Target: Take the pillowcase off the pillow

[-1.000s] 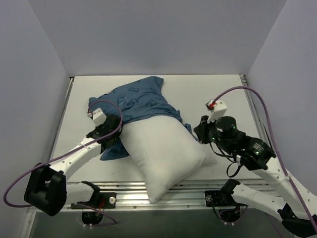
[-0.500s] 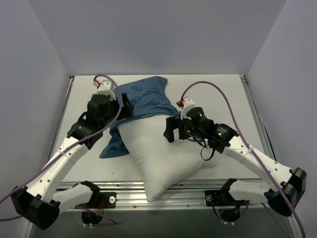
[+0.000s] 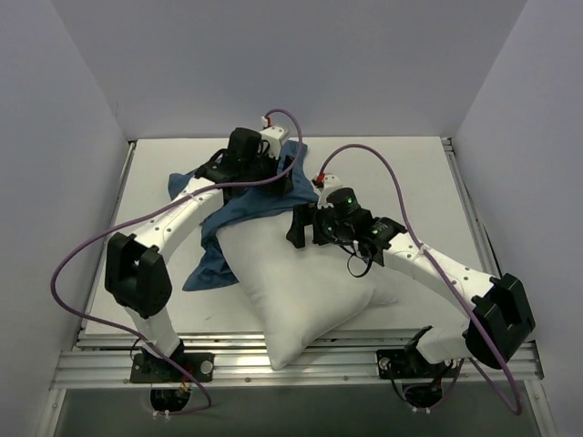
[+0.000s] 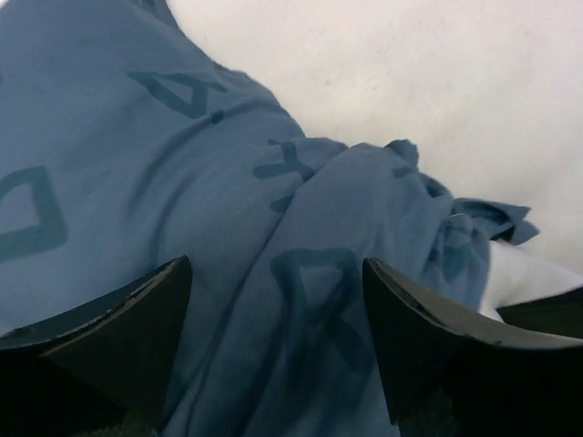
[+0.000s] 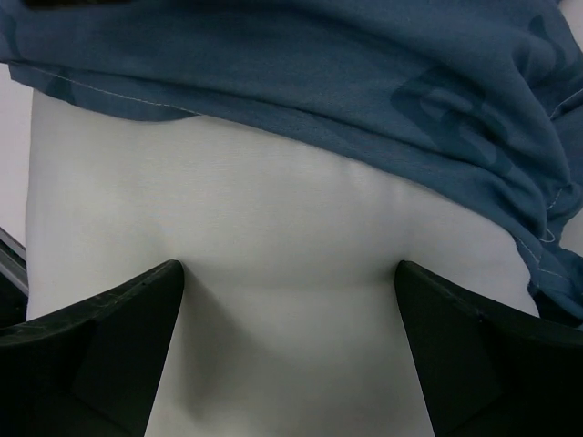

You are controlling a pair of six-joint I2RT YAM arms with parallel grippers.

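Observation:
The blue printed pillowcase covers the far end of the white pillow; the pillow's near half lies bare, and a loose flap of the case hangs to the left. My left gripper sits on top of the pillowcase at its far end, open. In the left wrist view its fingers stand wide over rumpled blue fabric, around the left gripper. My right gripper is open on the bare pillow just below the hem; the right gripper dents the white surface with both tips.
White walls close in the table on three sides. An aluminium rail runs along the near edge, and the pillow's near corner overhangs it. Purple cables loop above both arms.
Both arms swung in from the pillow's sides. The left gripper went from the case's left edge to its top. The right gripper moved left onto the pillow. Both opened.

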